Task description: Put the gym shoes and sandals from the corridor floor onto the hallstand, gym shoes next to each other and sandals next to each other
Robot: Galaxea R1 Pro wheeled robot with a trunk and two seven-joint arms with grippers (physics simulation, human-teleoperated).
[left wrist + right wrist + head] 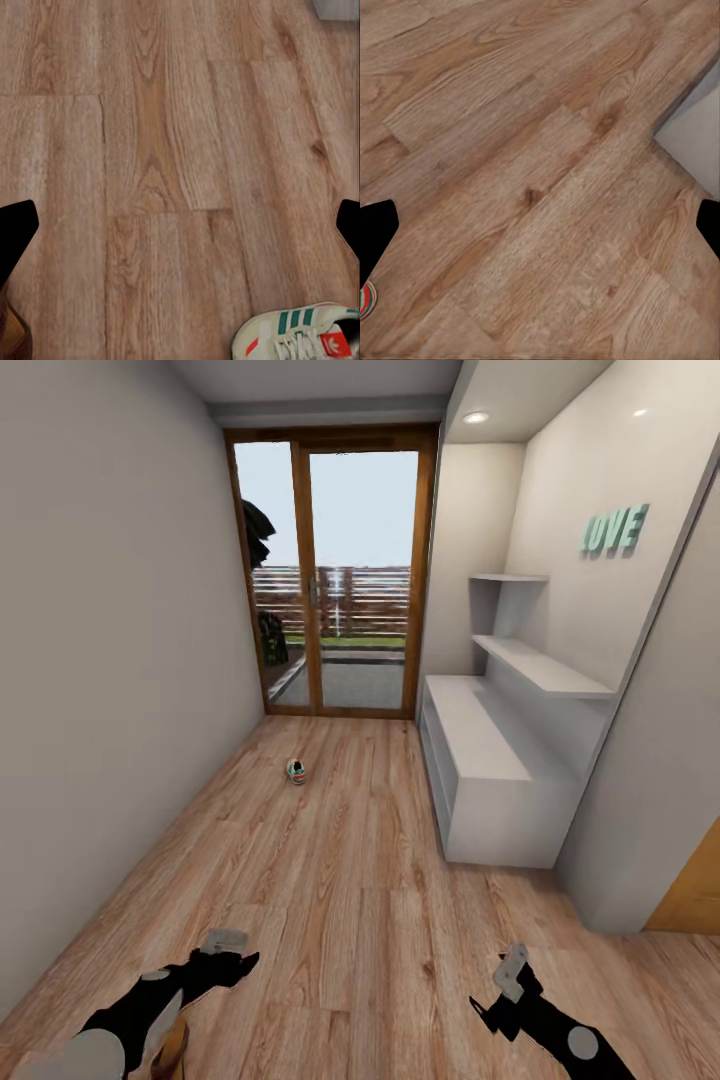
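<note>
The left gripper (180, 225) is hanging with its jaws spread wide, nothing between them, over bare corridor floor (165, 135). Just past its fingertips, toward the robot's own base, a gym shoe (300, 337) is lying on the planks with its long axis running across the fingers' line, so the left arm (150, 1005), stretched low and forward, is the nearer one. A brown shape, possibly a sandal (172, 1050), is showing close under that arm. The right gripper (540, 225) is likewise standing wide apart and empty, its arm (550, 1025) angled out low. Far ahead, a second gym shoe (296, 770) is sitting mid-corridor, well apart from both grippers. The hallstand (480, 760) is standing along the right wall.
</note>
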